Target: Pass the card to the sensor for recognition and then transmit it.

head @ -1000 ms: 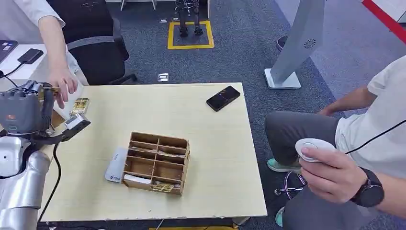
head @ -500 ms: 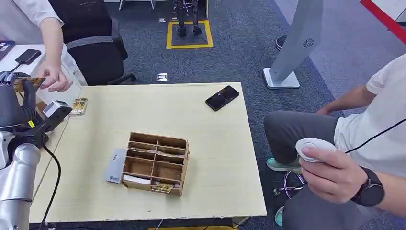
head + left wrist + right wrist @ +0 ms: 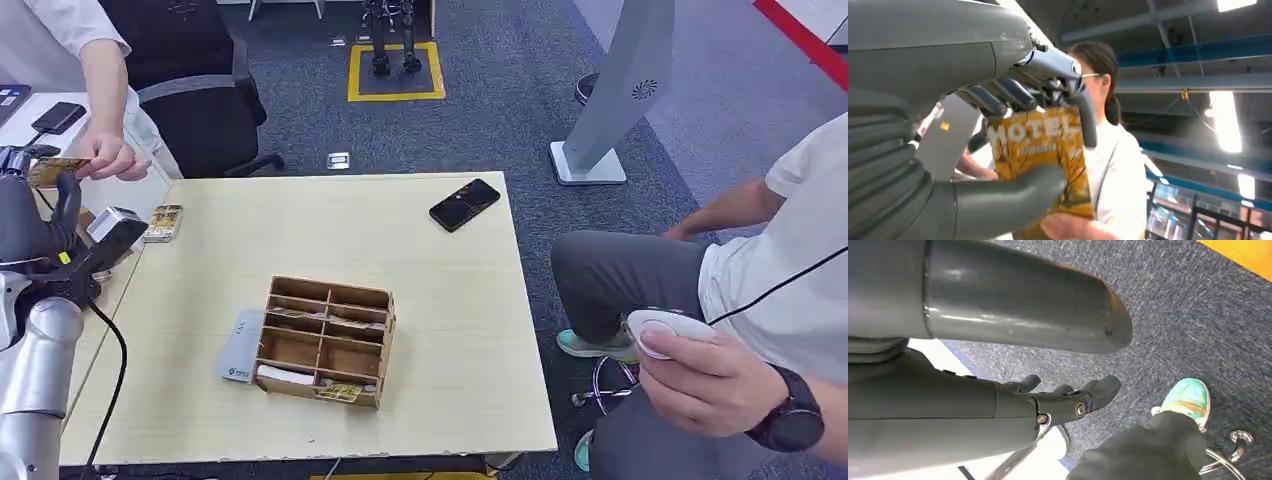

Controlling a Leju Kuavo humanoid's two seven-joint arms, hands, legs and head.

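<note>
left hand (image 3: 1013, 150) releasing the card (image 3: 1040, 155) while a person's hand (image 3: 112, 158) takes it; right hand (image 3: 1063, 400) hangs released.

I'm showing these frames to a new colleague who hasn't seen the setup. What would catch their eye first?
Probably the handover at the table's far left corner: the left hand is releasing an orange card marked MOTEL, and a person's hand is touching it. Next, the wooden organizer in the middle of the table, with a black phone near the far edge.
</note>
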